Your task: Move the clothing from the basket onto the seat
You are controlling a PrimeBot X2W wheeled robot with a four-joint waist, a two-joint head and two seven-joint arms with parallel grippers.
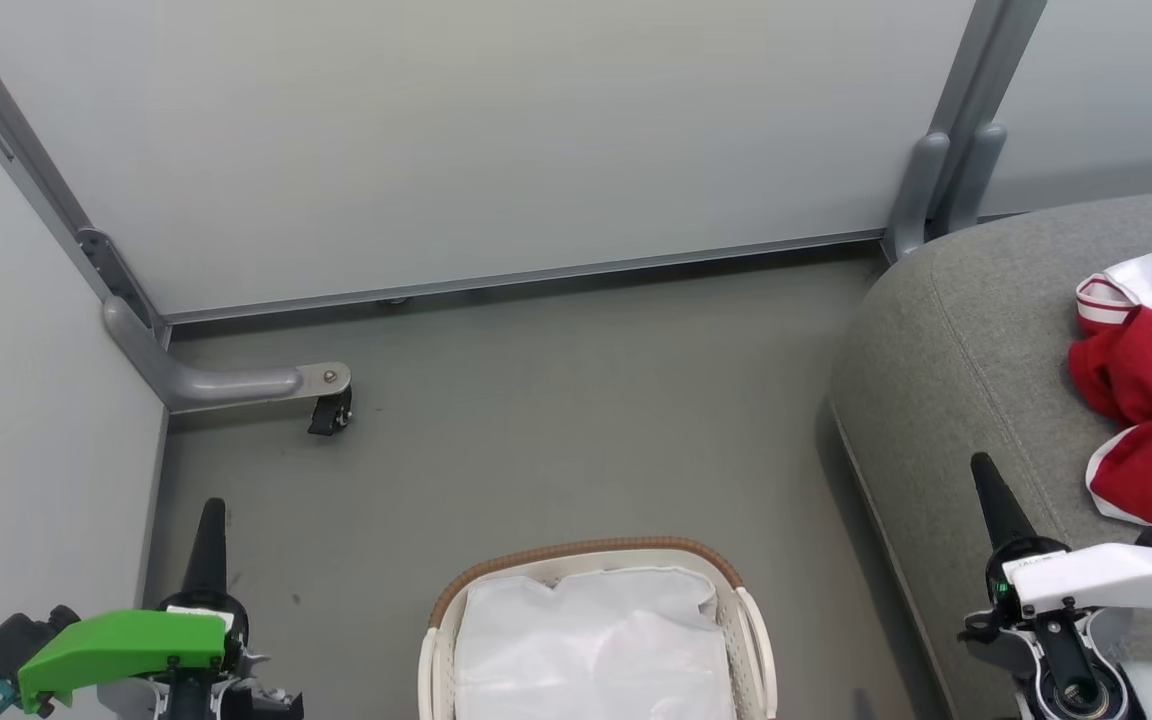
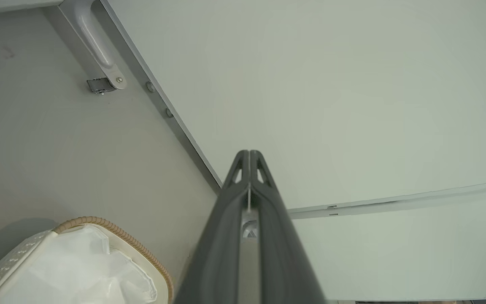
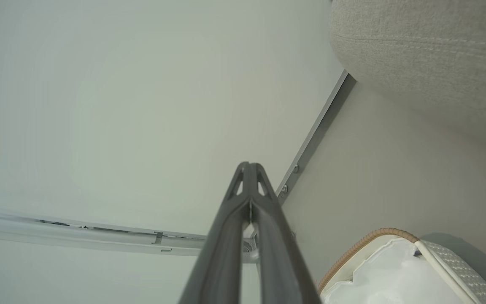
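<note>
Near left, the left gripper [image 1: 209,520] hangs over the floor [image 1: 556,400], jaws pressed together, gripping nothing. Near right, the right gripper [image 1: 988,480] points up against the near side of the seat [image 1: 956,330], jaws together too, nothing between them. Between the two, right at the near edge, sits the basket [image 1: 586,551], its white liner [image 1: 596,640] showing inside. Over on the right, the clothing [image 1: 1146,400] lies bunched in a red-and-white heap on the seat, just beyond the right gripper. Farther back, a caster [image 1: 329,412] stands on the floor below pale wall panels [image 1: 496,140].
</note>
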